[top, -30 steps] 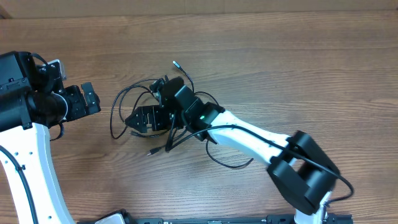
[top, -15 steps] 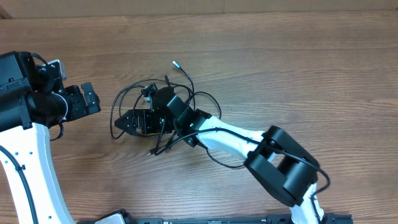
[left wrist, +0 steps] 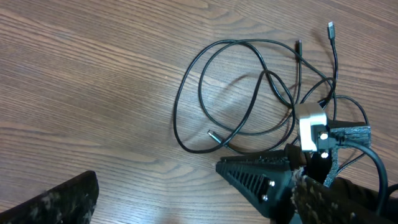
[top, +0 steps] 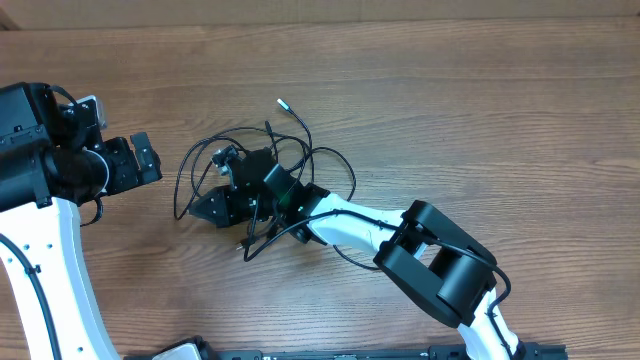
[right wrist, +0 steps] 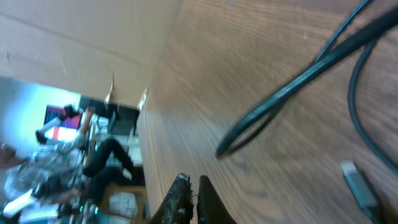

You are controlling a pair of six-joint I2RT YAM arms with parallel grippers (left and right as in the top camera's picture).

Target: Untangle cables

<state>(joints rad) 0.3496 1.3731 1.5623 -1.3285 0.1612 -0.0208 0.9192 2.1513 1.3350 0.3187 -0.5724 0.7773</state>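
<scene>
Several thin black cables (top: 296, 115) lie in a tangled heap at the middle of the wooden table, one ending in a silvery plug (top: 281, 102). My right gripper (top: 200, 210) reaches over the heap, its tips at the heap's left edge, jaws shut. In the right wrist view its fingertips (right wrist: 194, 186) are pressed together with nothing visible between them, while a cable (right wrist: 292, 87) and a plug (right wrist: 357, 183) lie beyond. My left gripper (top: 150, 158) waits open, left of the heap. The left wrist view shows the cable loops (left wrist: 249, 42), a loose plug (left wrist: 214, 134), and the right gripper (left wrist: 225, 167).
The table's far edge (top: 400, 22) runs along the top of the overhead view. The right arm's white link and black elbow (top: 440, 270) stretch from the front right toward the heap. The left arm's base (top: 30, 150) stands at the left edge.
The right arm has reached further left across the heap, and its jaws have gone from open to shut. The left arm has not moved.
</scene>
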